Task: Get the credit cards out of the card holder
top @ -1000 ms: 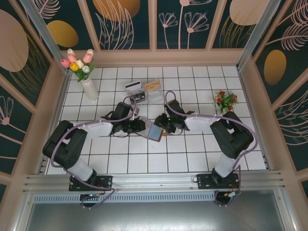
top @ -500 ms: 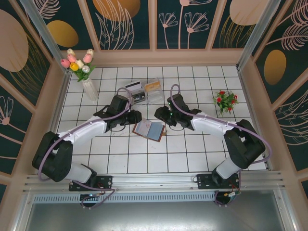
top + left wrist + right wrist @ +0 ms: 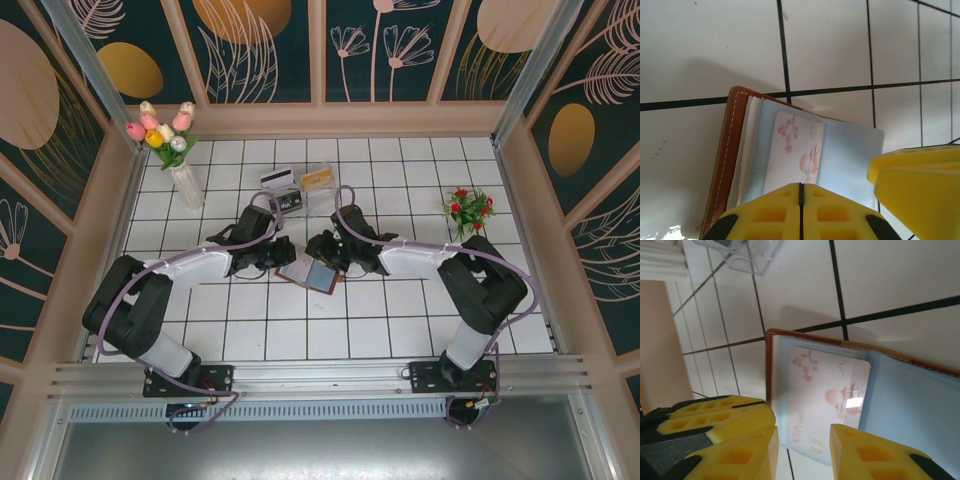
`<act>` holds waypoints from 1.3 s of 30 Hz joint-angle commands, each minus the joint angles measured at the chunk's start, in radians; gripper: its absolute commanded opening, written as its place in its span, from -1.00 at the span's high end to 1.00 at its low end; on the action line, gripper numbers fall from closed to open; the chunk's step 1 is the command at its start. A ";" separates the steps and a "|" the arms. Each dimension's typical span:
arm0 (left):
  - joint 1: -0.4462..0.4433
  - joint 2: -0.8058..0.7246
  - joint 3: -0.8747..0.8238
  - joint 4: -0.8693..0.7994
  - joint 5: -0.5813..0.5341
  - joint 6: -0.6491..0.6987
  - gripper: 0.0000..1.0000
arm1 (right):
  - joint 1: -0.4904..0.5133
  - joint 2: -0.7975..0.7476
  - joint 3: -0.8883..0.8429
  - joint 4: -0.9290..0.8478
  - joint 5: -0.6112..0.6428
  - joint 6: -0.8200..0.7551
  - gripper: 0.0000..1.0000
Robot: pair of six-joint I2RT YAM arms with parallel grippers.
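Note:
The card holder (image 3: 318, 277) lies open on the white tiles, brown rim (image 3: 733, 150) round blue-grey sleeves. A pale credit card (image 3: 795, 150) printed with pink blossoms sits in a clear sleeve; the right wrist view shows the same card (image 3: 830, 395) with "VIP" on it. My left gripper (image 3: 801, 185) is shut, its tips over the holder's left page, close to the card. Whether it touches I cannot tell. From the other side, my right gripper (image 3: 804, 442) stands open, its fingers straddling the card's end. The two grippers (image 3: 284, 258) (image 3: 322, 252) nearly meet above the holder.
A clear plastic tray (image 3: 300, 190) with a few cards in it stands behind the holder. A vase of tulips (image 3: 178, 150) is at the back left and a small red flower pot (image 3: 468, 208) at the right. Tall walls stand on three sides of the tiled floor.
Both grippers drew back from the holder half a second ago and have come in over it again. The left jaws have closed and the right jaws have narrowed.

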 commanded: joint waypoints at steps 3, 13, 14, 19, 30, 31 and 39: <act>-0.003 0.030 0.011 -0.001 -0.029 0.026 0.86 | 0.005 0.046 0.016 0.031 -0.025 0.041 0.35; -0.004 0.065 -0.014 0.000 -0.049 0.023 0.91 | 0.004 0.082 0.015 0.024 -0.031 0.041 0.43; -0.004 0.065 -0.017 0.000 -0.052 0.023 0.91 | 0.004 0.086 0.016 0.025 -0.035 0.041 0.44; -0.004 0.061 -0.051 0.020 -0.066 0.004 0.88 | 0.004 0.106 0.019 0.032 -0.050 0.041 0.46; -0.004 0.065 -0.091 0.031 -0.085 -0.005 0.88 | 0.002 0.141 0.037 0.038 -0.085 0.012 0.53; -0.003 0.066 -0.091 0.031 -0.085 -0.003 0.87 | 0.002 0.144 0.038 0.035 -0.087 0.009 0.54; -0.004 0.068 -0.094 0.029 -0.087 -0.002 0.87 | -0.001 0.155 0.038 0.031 -0.087 0.001 0.58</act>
